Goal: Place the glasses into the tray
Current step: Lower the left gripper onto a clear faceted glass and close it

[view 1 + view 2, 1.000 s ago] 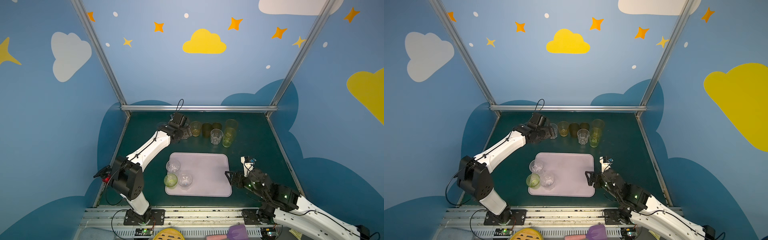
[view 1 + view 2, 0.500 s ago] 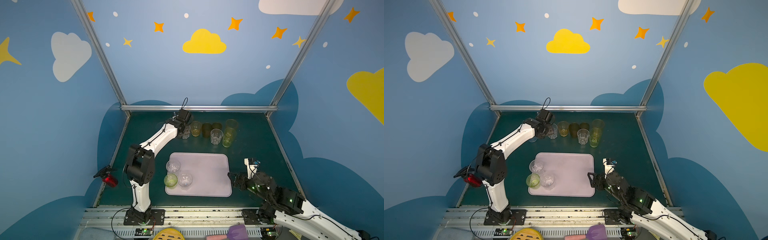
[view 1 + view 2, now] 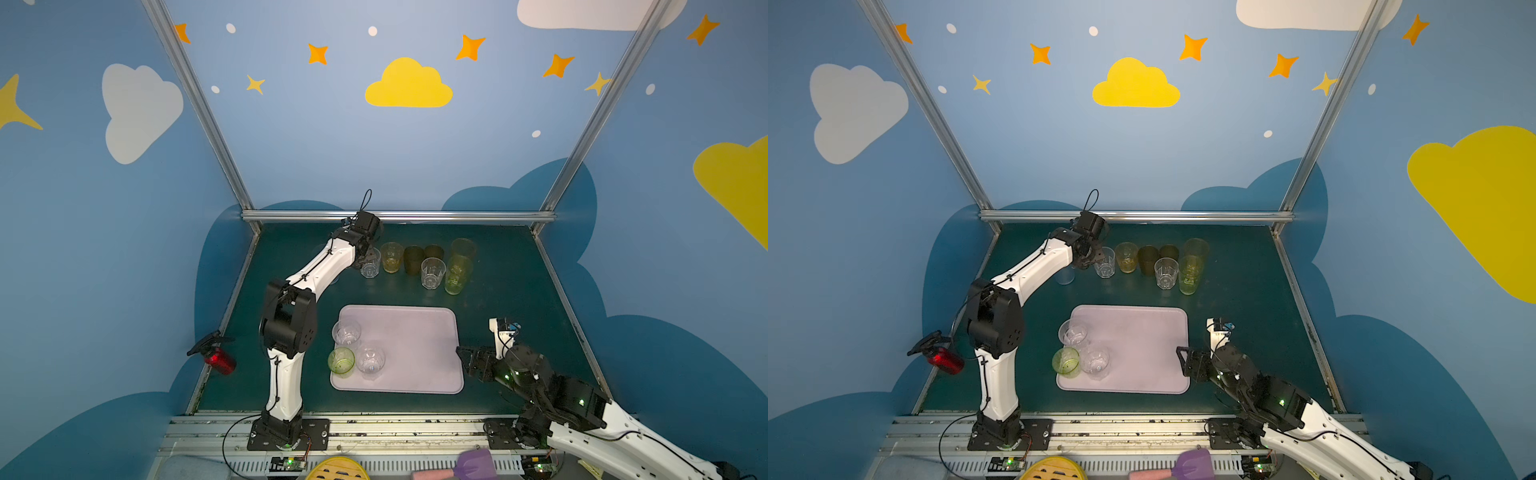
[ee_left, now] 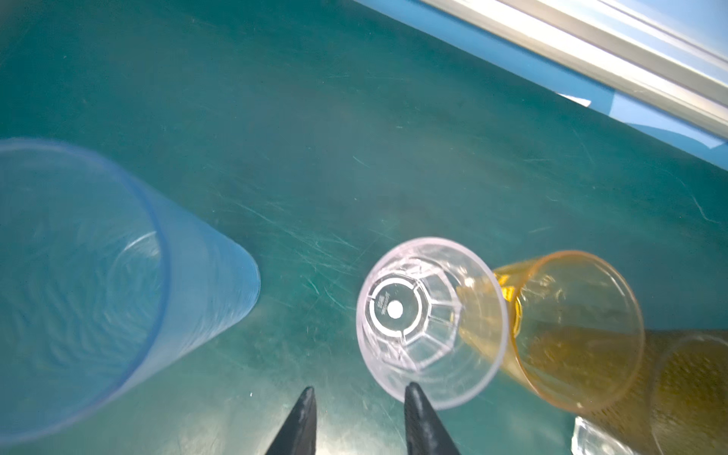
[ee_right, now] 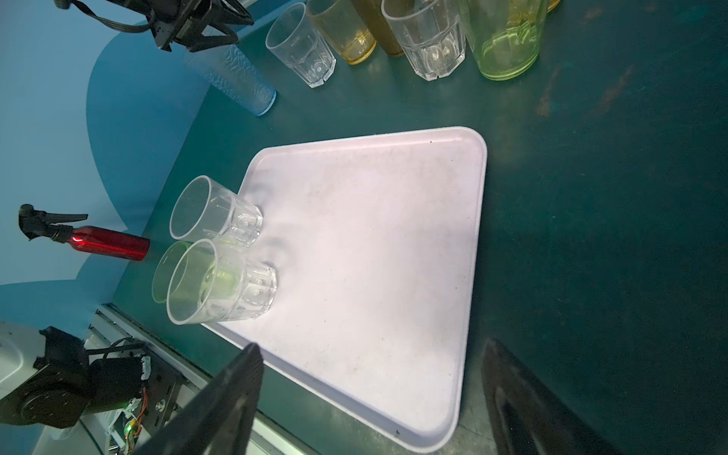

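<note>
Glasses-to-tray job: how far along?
Done: the tray holds two clear glasses and a green glass. In hand: left pincer sits at the rim of a back-row clear glass, not clamped; right pincer open, empty. Left: that one plus seven other glasses off the tray.

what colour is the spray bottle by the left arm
Spray bottle: shiny red, black trigger head; clearest in the right wrist view.

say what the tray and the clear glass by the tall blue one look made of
The clear glass: likely moulded plastic, glossy, transparent; moulded ring and dot in its base. The tray: probably plastic, matte pale lilac, faintly scuffed and speckled.
</note>
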Controlling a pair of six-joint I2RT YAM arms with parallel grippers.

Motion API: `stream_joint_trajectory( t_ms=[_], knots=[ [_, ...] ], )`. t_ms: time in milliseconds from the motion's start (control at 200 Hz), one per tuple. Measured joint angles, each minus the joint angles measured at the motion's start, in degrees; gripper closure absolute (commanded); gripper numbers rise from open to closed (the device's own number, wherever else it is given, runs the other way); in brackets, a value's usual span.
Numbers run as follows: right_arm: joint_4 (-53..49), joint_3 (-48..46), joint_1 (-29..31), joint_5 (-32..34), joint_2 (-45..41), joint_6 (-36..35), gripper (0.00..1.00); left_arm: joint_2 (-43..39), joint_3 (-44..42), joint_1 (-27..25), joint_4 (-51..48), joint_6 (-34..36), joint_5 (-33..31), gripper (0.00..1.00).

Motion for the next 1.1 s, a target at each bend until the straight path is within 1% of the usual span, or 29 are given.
stream_joint_trajectory(
  t_ms=[60, 310, 496, 636, 976, 1046, 1096],
  knots=[
    [-0.1, 0.0, 0.0, 0.0, 0.0, 0.3, 0.14, 1.0, 1.1, 0.2, -0.3, 0.3, 0.0, 0.69],
    [-0.3, -0.4, 0.0, 0.0, 0.0, 0.9, 0.14, 4.3, 4.9, 0.8, -2.3, 0.9, 0.0, 0.68],
    [-0.3, -0.7, 0.0, 0.0, 0.0, 1.6, 0.14, 6.1, 6.8, 1.1, -2.8, 1.3, 0.1, 0.69],
    [-0.4, -0.7, 0.0, 0.1, 0.0, 2.1, 0.14, 7.3, 7.2, 1.4, -3.2, 1.7, 0.3, 0.74],
    [-0.5, -1.0, 0.0, 0.4, 0.0, 3.1, 0.14, 8.1, 8.2, 1.7, -4.3, 2.0, 0.7, 0.75],
    [-0.5, -1.0, 0.0, 0.5, 0.0, 3.4, 0.14, 8.6, 8.8, 1.8, -4.2, 2.1, 0.8, 0.79],
    [-0.5, -1.0, 0.0, 0.5, 0.0, 3.5, 0.14, 8.9, 9.1, 1.8, -4.2, 2.1, 0.9, 0.79]
  ],
)
